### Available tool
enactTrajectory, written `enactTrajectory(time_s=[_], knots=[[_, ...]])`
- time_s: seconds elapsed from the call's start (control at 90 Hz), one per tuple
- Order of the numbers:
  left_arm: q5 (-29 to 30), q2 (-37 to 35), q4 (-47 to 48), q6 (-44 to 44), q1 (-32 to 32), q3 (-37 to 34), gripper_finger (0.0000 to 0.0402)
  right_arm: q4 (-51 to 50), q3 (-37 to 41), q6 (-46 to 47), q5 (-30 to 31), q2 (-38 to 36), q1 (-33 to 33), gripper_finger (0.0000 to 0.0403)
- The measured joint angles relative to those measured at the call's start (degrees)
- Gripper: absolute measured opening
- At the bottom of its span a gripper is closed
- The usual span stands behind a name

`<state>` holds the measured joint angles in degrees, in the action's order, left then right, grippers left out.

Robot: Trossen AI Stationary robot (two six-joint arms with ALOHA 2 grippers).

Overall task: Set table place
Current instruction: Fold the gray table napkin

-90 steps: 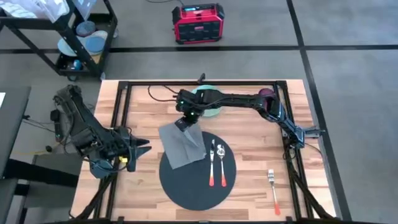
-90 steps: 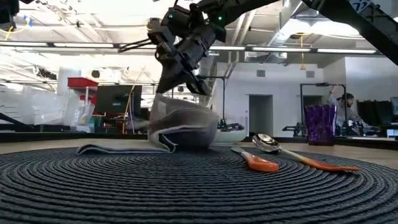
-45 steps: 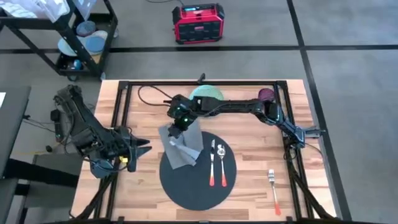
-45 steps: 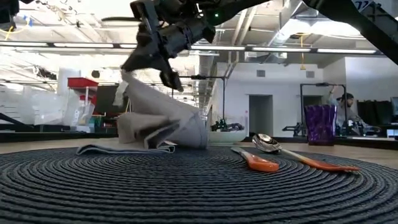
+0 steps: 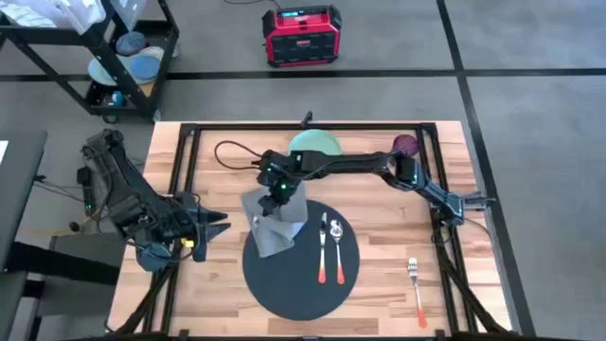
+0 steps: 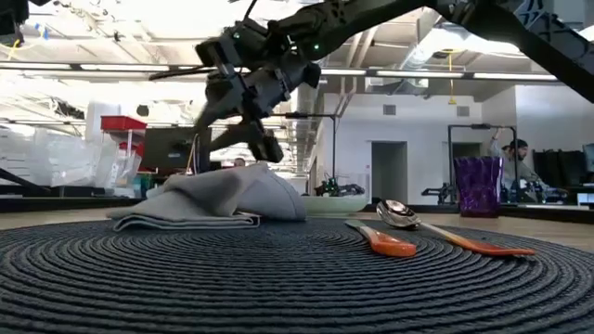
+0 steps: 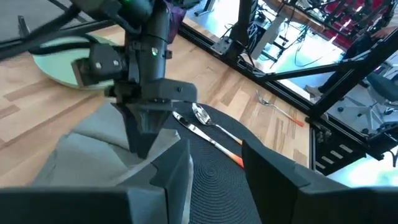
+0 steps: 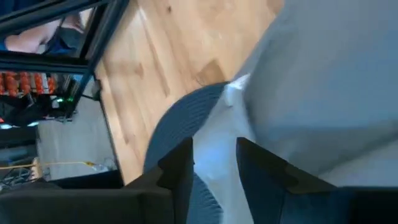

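The right gripper (image 5: 275, 201) has dropped lower, and the grey napkin (image 5: 275, 224) now lies crumpled instead of hanging lifted. Its jaws are slightly spread just above the cloth. The napkin rests on the far-left edge of the placemat (image 5: 303, 275) on the tabletop (image 5: 379, 204). The left gripper (image 5: 216, 227) waits at the left, jaws spread.
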<state>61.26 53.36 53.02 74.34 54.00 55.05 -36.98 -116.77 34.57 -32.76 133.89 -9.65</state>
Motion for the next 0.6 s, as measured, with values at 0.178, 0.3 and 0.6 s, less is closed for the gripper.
enactTrajectory(time_s=[0.178, 0.3, 0.6], knots=[[-1.75, 0.15, -0.01, 0.46, 0.04, 0.0, 0.013, -17.75, -0.26, -10.75, 11.63, -6.29, -1.16, 0.0107], [-1.65, 0.15, 0.11, 0.27, 0.02, 0.0, 0.013, -24.16, 0.01, -13.92, 14.95, -6.04, -2.0, 0.0108], [-1.56, 0.15, -0.43, 1.82, 0.07, 0.0, 0.013, -28.84, 6.23, -14.33, 16.85, -5.03, -4.23, 0.0109]])
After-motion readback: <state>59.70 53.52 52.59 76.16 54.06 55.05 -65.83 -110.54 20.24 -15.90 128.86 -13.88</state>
